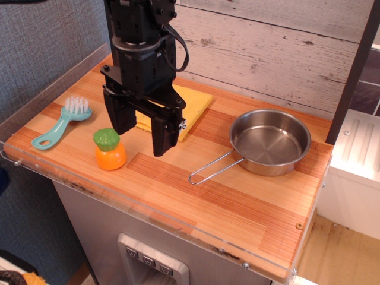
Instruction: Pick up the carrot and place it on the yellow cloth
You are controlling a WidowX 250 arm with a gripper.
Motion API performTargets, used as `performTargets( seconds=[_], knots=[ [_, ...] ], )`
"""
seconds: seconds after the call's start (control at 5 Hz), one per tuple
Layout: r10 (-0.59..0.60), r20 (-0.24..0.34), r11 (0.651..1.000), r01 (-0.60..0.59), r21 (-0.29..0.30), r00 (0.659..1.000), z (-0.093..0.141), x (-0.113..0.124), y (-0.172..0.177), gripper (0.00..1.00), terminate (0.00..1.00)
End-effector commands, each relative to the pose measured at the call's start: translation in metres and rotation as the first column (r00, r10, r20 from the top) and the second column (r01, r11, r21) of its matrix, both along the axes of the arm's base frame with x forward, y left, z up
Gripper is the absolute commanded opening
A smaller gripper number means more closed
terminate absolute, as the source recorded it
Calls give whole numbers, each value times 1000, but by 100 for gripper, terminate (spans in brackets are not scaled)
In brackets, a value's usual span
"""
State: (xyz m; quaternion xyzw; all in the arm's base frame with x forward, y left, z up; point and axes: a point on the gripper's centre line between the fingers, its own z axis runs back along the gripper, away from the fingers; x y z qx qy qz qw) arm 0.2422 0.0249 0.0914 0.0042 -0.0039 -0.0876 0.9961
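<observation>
The gripper [141, 129] and the black arm above it stand in front of the yellow cloth [193, 102], hiding its left and middle parts; only the right corner and a sliver between the two fingers show (enough to tell the colour, not the full outline). The arm itself runs out of the top edge, so its upper links are unseen. Whether the fingertips touch the wooden table [237, 196] cannot be told. The table's front right corner is in view just above the bottom edge. The grey panel [151, 261] under the table carries small buttons, perhaps three, too small to read.
</observation>
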Motion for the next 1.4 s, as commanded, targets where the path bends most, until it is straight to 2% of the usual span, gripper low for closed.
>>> performTargets(
  seconds=[0.0,0.2,0.6,1.0,1.2],
  knots=[
    [0,0,1000,0,0,1000,0,0,0,100,0],
    [27,17,998,-26,-52,999,-1,11,15,100,0],
    [141,46,987,-136,-84,989,7,9,70,100,0],
    [148,-7,989,-148,-21,989,-17,-1,90,100,0],
    [113,-30,993,-114,-20,993,-33,-2,84,100,0]
  ],
)
